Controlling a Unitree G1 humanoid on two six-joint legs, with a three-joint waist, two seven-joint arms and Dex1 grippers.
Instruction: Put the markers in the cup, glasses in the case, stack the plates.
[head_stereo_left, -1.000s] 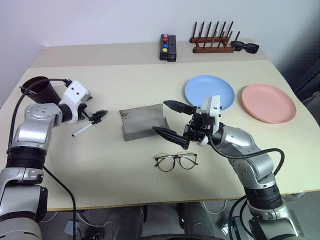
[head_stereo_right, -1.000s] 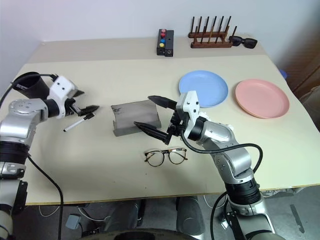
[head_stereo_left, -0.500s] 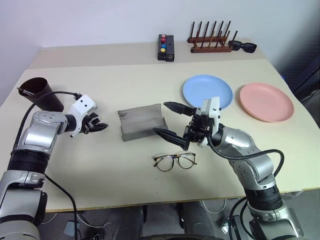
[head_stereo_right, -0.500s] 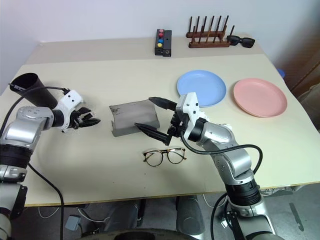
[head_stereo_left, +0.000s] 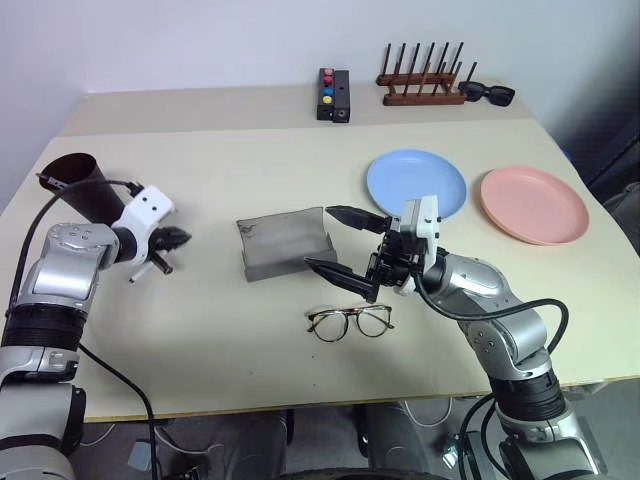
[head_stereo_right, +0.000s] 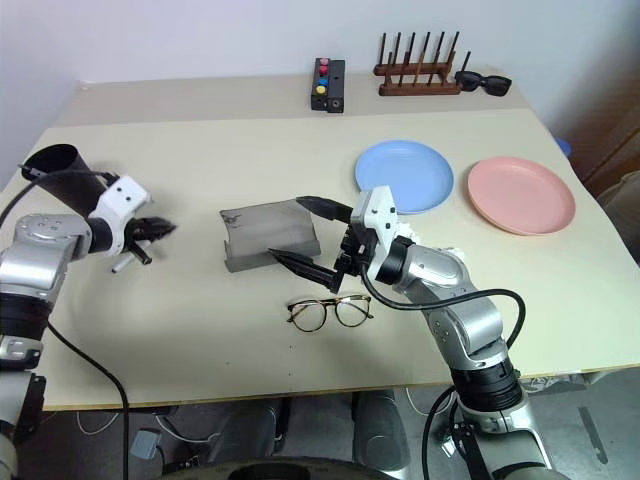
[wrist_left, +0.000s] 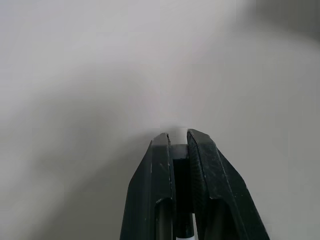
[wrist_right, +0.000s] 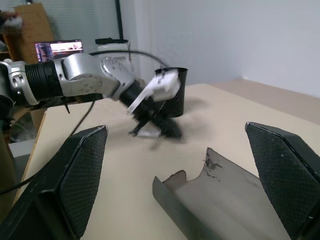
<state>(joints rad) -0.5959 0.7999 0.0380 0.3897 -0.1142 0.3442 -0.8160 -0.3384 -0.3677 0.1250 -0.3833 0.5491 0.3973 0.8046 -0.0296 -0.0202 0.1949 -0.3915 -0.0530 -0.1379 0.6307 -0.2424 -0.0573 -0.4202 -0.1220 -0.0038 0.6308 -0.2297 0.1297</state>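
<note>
My left gripper (head_stereo_left: 176, 238) is shut on the white-barrelled marker (wrist_left: 177, 133) and holds it at the table top, to the right of the dark cup (head_stereo_left: 84, 184). The marker's barrel slants down below the fingers. The grey case (head_stereo_left: 285, 246) lies open mid-table, and the tortoiseshell glasses (head_stereo_left: 350, 322) rest in front of it. My right gripper (head_stereo_left: 322, 238) hovers wide open at the case's right end, holding nothing. The blue plate (head_stereo_left: 416, 185) and the pink plate (head_stereo_left: 533, 204) lie side by side on the right.
Along the back of the table stand a black block with coloured dots (head_stereo_left: 335, 95), a wooden peg rack (head_stereo_left: 425, 82) and black sunglasses (head_stereo_left: 490, 94). The cup stands close to the table's left edge.
My left gripper dropped onto the marker lying on the table and closed on it. The right arm kept still.
</note>
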